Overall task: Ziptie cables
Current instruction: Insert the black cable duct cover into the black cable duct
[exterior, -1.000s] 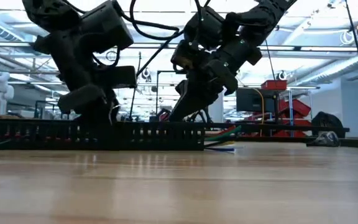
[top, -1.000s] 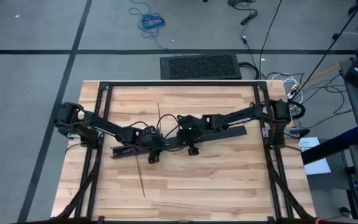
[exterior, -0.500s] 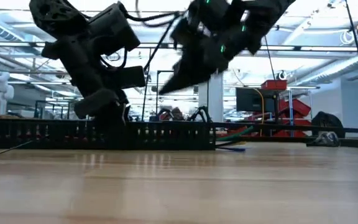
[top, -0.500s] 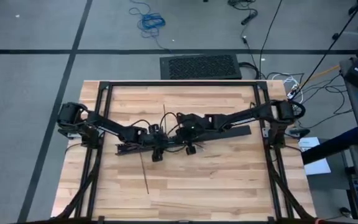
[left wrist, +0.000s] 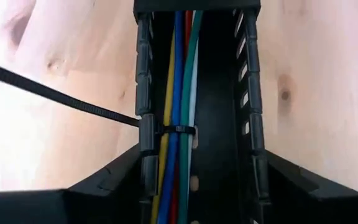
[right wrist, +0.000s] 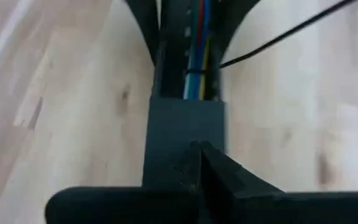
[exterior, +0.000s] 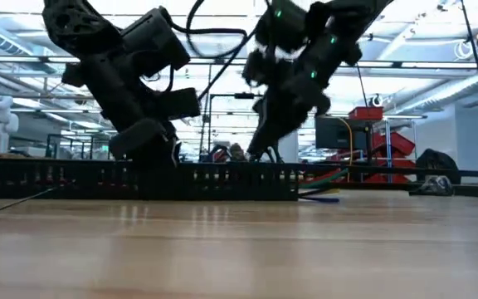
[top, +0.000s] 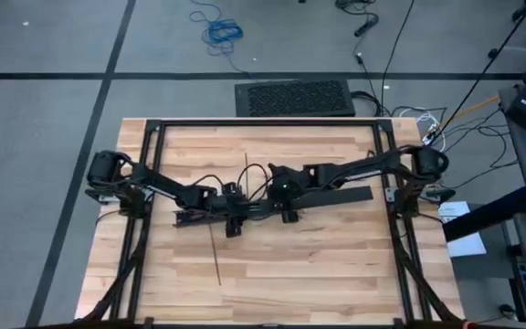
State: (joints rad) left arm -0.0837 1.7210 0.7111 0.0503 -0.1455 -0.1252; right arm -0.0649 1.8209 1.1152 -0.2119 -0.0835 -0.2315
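The cables (left wrist: 178, 112) lie lengthwise inside the black slotted bar (top: 272, 206), which rests across the middle of the wooden surface (top: 272, 265), well clear of every edge. That channel keeps the yellow, blue, green and red strands side by side so they can be bound as one bundle. In the left wrist view a thin black zip tie (left wrist: 61, 96) is already looped round the strands; its head sits tight against them and its long free tail runs out through a slot in the bar's wall and across the bare wood. In the right wrist view the same loop shows as a dark band over the wires.

The left gripper (top: 232, 219) sits low over the bar near its left end, and its fingers (left wrist: 117, 177) straddle the bar on both outer walls, spread to the bar's width; they seem to be steadying the bar, though whether they actually press on it cannot be told. The right gripper (top: 285, 208) hangs above the bar just to the right of the left one, with its fingers (right wrist: 194, 171) brought together to a point and nothing visible between them.

The loop looks snug, so the binding is probably near done, with the tail untrimmed
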